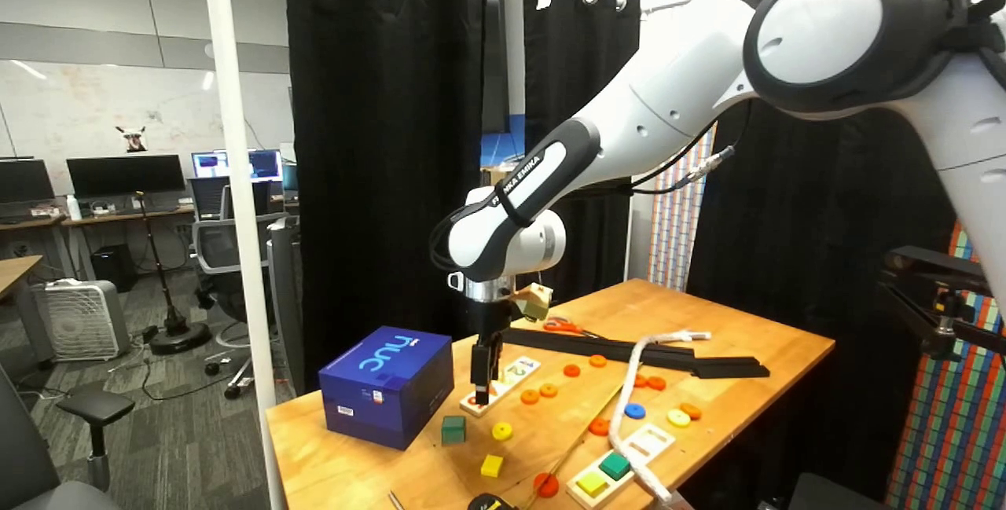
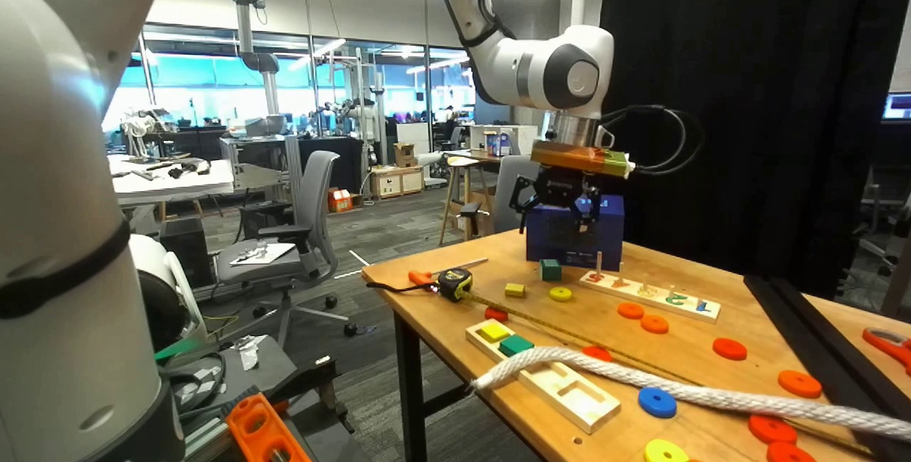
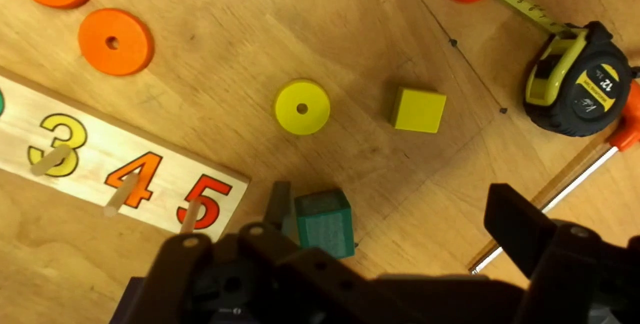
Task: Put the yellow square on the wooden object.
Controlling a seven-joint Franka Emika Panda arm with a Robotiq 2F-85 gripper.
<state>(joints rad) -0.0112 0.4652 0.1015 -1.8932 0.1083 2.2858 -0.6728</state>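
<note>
Viewing remotely, I log the loose yellow square (image 3: 419, 110): flat-faced, crisp-edged, on grained wooden tabletop (image 3: 215, 39); my gripper (image 3: 392, 204), fingers apart.

Yellow square (image 3: 419, 110): small plain block, is showing a square top face and a low side
Square's pose: is lying flat on the tabletop (image 1: 354, 467)
Square's place: is resting apart from the wooden object (image 2: 580, 399)
Wooden object: long, pale, recessed, is lying flat near the tabletop's edge
Load: another yellow piece (image 2: 493, 332) is sitting at one end, green piece (image 2: 517, 344) next to it; recesses farther along are showing bare wood
</note>
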